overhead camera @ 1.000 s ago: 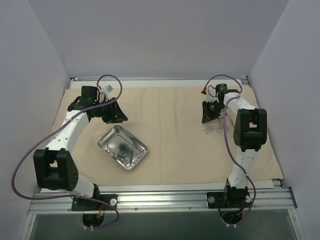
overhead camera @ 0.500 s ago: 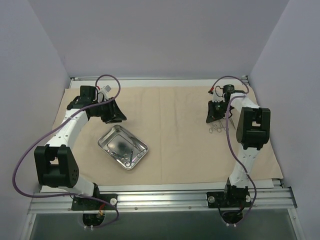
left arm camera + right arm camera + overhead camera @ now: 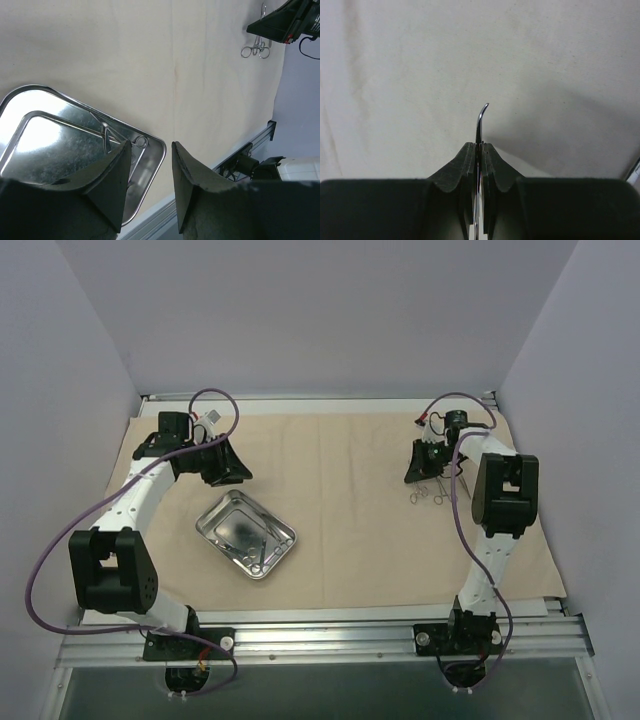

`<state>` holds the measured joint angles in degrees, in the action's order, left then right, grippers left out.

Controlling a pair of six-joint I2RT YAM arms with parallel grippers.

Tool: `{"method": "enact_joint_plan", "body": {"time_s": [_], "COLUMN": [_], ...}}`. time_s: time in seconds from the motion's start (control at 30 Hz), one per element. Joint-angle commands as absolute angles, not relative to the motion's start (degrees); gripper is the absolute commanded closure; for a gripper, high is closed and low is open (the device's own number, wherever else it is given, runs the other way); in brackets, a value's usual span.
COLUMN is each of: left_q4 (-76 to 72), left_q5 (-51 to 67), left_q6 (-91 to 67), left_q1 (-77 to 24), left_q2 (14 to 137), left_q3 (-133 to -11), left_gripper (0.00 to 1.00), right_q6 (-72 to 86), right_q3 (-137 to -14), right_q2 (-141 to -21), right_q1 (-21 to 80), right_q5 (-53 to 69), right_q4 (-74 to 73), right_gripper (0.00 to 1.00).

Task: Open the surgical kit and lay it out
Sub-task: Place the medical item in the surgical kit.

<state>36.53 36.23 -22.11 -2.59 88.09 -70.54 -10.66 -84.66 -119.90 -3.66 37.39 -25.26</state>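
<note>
The cloth [image 3: 350, 550] lies spread as the layout field. The right hand [image 3: 478, 150] is clamped on a curved instrument [image 3: 480, 117] beside the laid ones [image 3: 432, 496], likely to add it. The left hand [image 3: 151, 150], fingers apart, hovers by the tray [image 3: 226, 525], ready for another.

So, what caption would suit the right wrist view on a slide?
Right arm's jaws shut on a curved-tip metal instrument above the beige cloth.
</note>
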Motion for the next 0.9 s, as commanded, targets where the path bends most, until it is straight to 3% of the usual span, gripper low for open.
{"method": "enact_joint_plan", "body": {"time_s": [0.0, 0.17, 0.53, 0.87], "left_q4": [34.0, 33.8, 33.9, 34.5], "left_q5": [38.1, 38.2, 38.2, 37.5], "left_q6": [-22.5, -22.6, -22.5, -22.5], "left_q1": [-1.8, -1.7, -1.5, -1.1], "left_q2": [88.2, 88.4, 88.5, 88.2], "left_q3": [-70.2, -70.1, -70.0, -69.9], "left_gripper": [0.54, 0.54, 0.54, 0.54], "right_q6": [-8.5, -8.7, -9.2, -9.3], "right_q3": [-83.7, -83.2, -83.1, -83.7], "right_q2": [-120.6, -121.5, -121.9, -119.5], "right_q1": [-3.3, -3.3, -3.3, -3.9], "right_q5": [43.0, 41.0, 35.3, 29.7], "right_q4": [-24.1, -24.2, -25.3, -26.6], "right_gripper": [1.0, 1.0, 0.78, 0.77]}}
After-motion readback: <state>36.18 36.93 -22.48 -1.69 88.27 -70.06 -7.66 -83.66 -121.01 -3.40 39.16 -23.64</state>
